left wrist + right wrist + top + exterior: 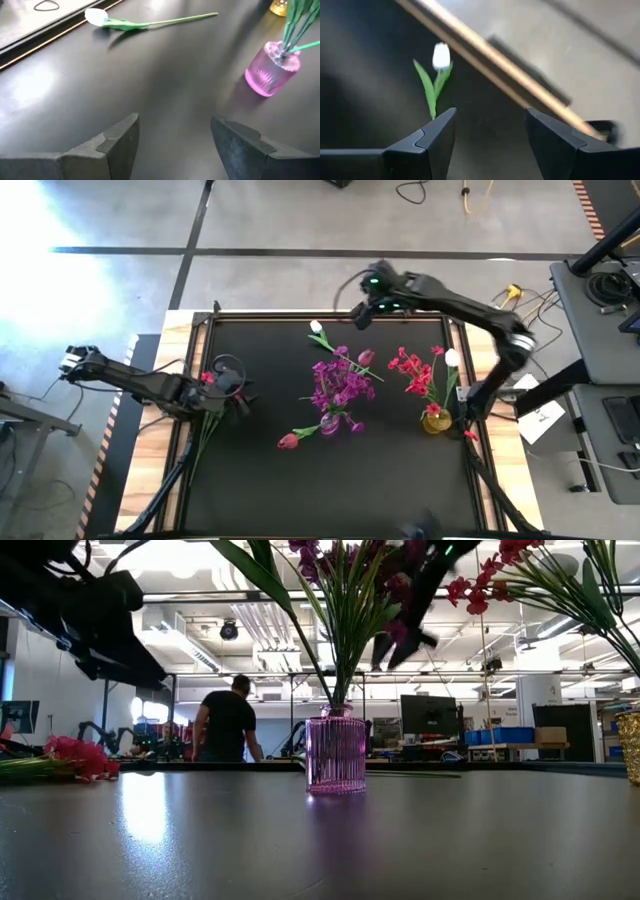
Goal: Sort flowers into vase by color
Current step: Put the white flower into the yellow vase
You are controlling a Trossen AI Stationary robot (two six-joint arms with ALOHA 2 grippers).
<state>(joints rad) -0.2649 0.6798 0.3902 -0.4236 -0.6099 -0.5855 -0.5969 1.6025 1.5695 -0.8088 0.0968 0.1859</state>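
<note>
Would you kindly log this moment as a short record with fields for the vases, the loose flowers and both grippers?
pink vase: mid-table, holds purple-magenta flowers
gold vase: right side of the table, holds red flowers
white tulip: lying loose near the far edge
pink tulip: standing in the pink vase
left gripper: open, empty, at the left edge beside a loose pink-red flower
right gripper: open, empty, above the far edge near the white tulip

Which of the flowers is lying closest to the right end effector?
The white tulip lying loose near the mat's far edge; the others sit in vases or by the left arm.
</note>
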